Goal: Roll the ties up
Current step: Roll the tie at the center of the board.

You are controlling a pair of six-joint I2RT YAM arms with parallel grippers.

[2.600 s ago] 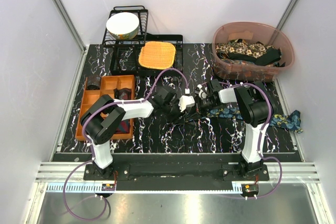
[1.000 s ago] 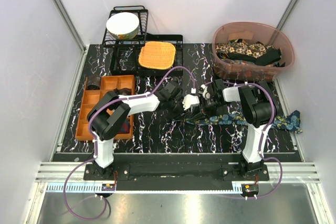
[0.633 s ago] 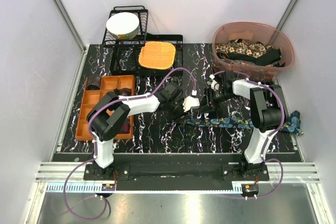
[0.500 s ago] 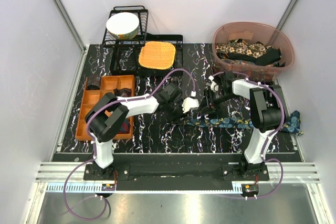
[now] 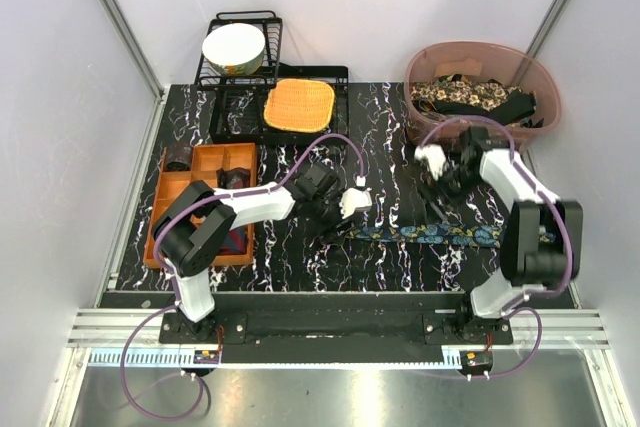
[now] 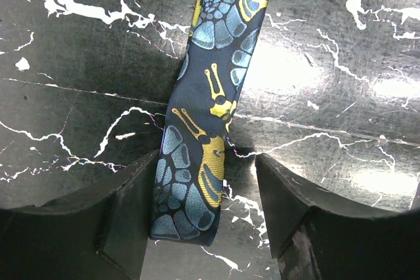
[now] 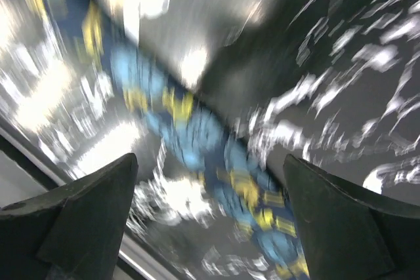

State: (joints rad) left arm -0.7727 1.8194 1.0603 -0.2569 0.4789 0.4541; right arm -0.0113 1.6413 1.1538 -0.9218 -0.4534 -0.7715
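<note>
The blue tie [image 5: 430,234] with teal-yellow print lies flat and straight along the near counter [image 5: 300,257], unrolled. Its left end rests between the left fingers [image 6: 128,227], which stand wide on either side of it and grip nothing. The right fingers [image 7: 85,208], also wide and empty, hover over a stretch of the tie in a blurred view. Laying-out looks finished; rolling is not yet begun. Next, I judge, the left fingers must pinch that end and fold it over squarely, so the coil starts tight
</note>
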